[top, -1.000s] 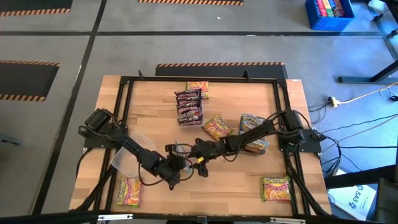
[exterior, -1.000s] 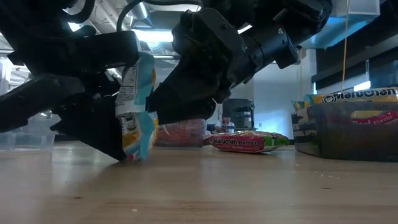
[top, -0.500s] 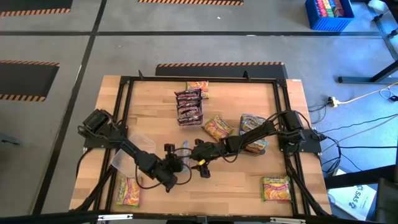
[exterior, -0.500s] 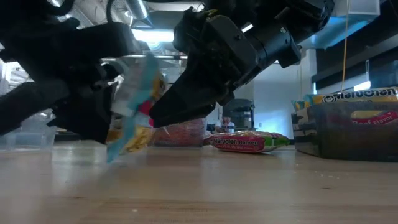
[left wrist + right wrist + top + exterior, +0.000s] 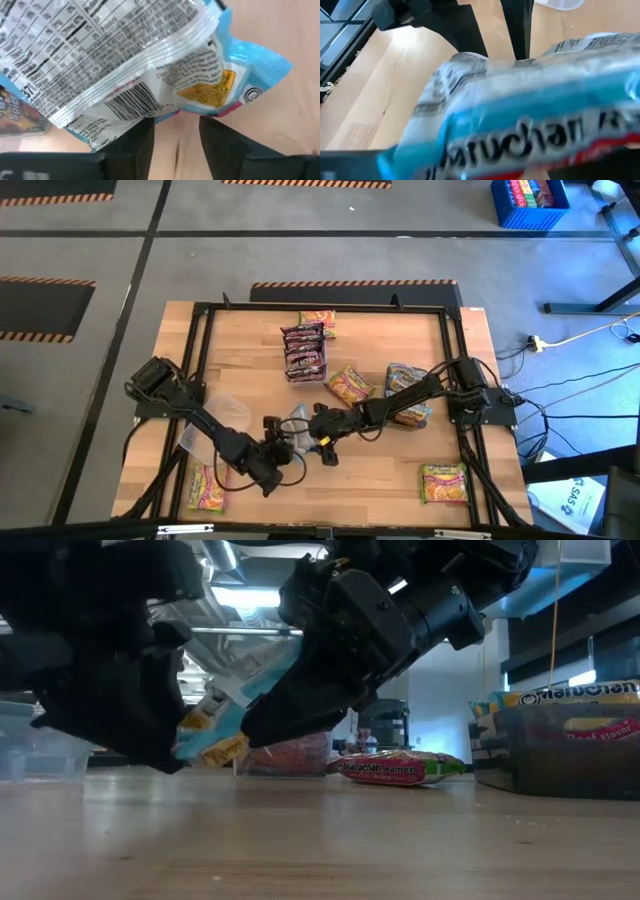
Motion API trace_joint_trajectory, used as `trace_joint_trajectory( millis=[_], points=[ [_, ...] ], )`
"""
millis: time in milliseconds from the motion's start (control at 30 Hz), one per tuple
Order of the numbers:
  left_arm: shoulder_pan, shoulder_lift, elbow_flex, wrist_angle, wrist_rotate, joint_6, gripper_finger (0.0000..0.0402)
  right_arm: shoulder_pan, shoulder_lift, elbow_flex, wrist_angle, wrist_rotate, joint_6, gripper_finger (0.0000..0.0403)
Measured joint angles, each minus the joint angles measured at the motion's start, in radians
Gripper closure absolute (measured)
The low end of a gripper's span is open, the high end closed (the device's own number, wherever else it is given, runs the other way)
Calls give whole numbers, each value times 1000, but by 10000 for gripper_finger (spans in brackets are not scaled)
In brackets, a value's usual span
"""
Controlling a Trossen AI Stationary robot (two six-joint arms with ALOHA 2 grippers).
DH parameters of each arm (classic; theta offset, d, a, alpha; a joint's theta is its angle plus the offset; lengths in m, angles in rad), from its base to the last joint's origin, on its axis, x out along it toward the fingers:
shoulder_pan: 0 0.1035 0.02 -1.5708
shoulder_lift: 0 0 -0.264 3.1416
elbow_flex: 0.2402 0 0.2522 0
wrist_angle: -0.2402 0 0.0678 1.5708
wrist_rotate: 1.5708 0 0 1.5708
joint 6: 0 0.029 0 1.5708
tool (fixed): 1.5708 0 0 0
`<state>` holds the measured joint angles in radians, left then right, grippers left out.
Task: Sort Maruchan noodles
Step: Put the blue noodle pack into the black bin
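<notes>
Released by the left pincer [image 5: 272, 470], the light blue noodle packet [image 5: 235, 710] now tips away from it: a second ago it stood nearly upright in that pincer's pinch near the middle of the low view, and now it leans over toward the right pincer [image 5: 305, 430], raised off the worktop [image 5: 390, 480]. In the left wrist view the two dark fingers [image 5: 142, 142] stand spread with bare wood between them, and the packet lies just past their tips, not pinched. The right pincer, at the centre of the high view, looks to be clamped on the packet's far end, its fingers set fairly wide around it. To my eye this is a hand-over almost done, so the right arm can carry the packet toward the other packets [image 5: 405, 405] at centre right.
</notes>
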<state>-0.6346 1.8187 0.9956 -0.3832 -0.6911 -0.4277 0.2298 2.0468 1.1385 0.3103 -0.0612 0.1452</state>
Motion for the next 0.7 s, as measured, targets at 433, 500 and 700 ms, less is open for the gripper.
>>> trace_joint_trajectory(
  millis=[433,500,700],
  points=[
    [24,5,-17,1,43,-4,243,-1,2,213,-394,57,-17,162],
    [25,5,-15,-6,47,-4,243,-1,2,249,-445,62,-28,162],
    [20,5,82,-232,211,-66,243,-1,1,283,-489,59,-38,162]
  ],
)
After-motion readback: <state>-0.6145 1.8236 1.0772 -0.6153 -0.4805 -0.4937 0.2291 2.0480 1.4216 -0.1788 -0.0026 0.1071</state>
